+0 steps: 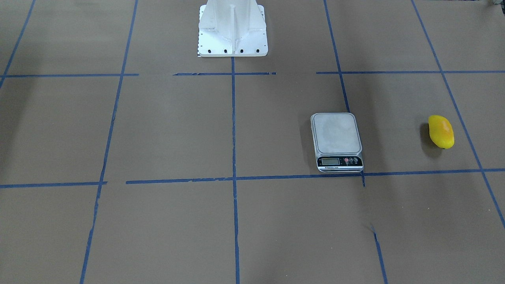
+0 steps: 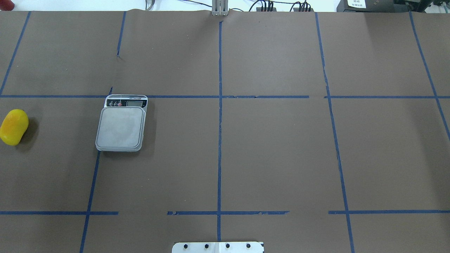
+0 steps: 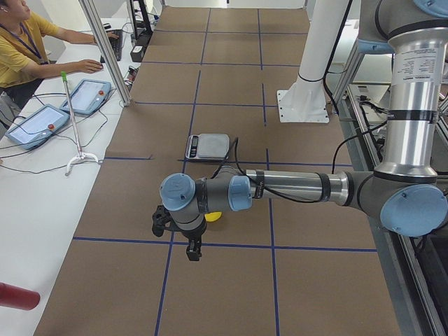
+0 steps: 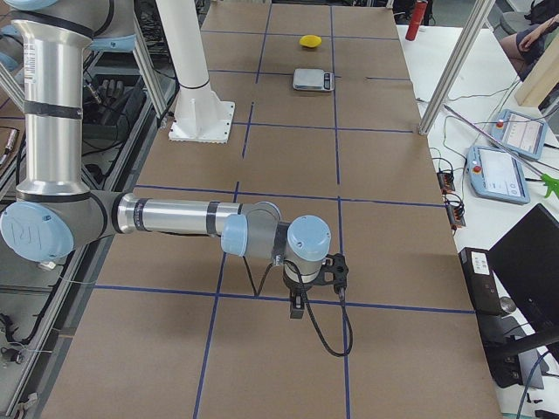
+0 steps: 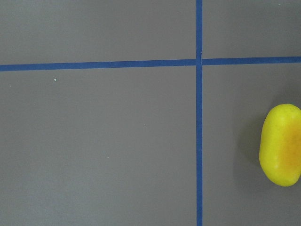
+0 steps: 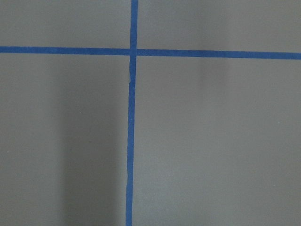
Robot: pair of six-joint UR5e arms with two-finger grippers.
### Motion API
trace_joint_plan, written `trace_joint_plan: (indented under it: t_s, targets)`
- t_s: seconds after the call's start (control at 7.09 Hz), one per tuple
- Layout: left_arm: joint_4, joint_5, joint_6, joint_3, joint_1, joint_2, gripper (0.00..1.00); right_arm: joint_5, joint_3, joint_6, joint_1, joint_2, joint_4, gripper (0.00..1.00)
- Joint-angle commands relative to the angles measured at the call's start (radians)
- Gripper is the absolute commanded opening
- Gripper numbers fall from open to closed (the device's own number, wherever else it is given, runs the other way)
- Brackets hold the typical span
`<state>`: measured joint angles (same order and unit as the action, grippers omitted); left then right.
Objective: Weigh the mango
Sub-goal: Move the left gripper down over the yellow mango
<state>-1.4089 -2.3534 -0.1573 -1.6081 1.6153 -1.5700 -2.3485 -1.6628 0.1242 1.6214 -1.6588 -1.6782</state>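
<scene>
The yellow mango (image 1: pixel 441 131) with an orange blush lies on the brown table near the end on my left, also in the overhead view (image 2: pixel 14 127). It shows at the right edge of the left wrist view (image 5: pixel 281 145). The grey scale (image 1: pixel 336 141) stands apart from it, its platform bare (image 2: pixel 121 127). My left gripper (image 3: pixel 192 252) hangs above the table close to the mango, which is partly hidden behind the arm (image 3: pixel 213 217). My right gripper (image 4: pixel 297 310) hangs over bare table far from both. I cannot tell whether either is open or shut.
The white robot pedestal (image 1: pixel 232 29) stands at the table's middle edge. Blue tape lines cross the brown paper. An operator (image 3: pixel 21 42) sits beside teach pendants (image 3: pixel 35 126) on a white side table, with a red cylinder (image 3: pixel 17 297) nearby.
</scene>
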Motion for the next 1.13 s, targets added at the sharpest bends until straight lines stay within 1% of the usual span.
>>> trace_joint_plan:
  t_s: [0.0,0.56,0.71,0.85,0.99]
  targets:
    - [0.001,0.002,-0.001,-0.003,0.000,-0.007,1.00,0.000,0.000,0.000,0.000,0.001,0.000,1.00]
    - [-0.004,-0.001,0.028,-0.010,-0.009,-0.015,1.00,0.000,0.000,0.000,0.000,-0.001,0.000,1.00]
    - [-0.039,-0.001,0.100,-0.010,-0.068,-0.022,1.00,0.000,0.000,0.000,0.000,-0.001,0.000,1.00]
    - [-0.127,-0.003,0.187,0.002,-0.122,-0.025,1.00,0.000,0.000,0.000,0.000,-0.001,0.000,1.00]
    - [-0.189,-0.004,0.299,-0.006,-0.179,-0.025,1.00,0.000,0.000,0.000,0.000,-0.001,0.000,1.00]
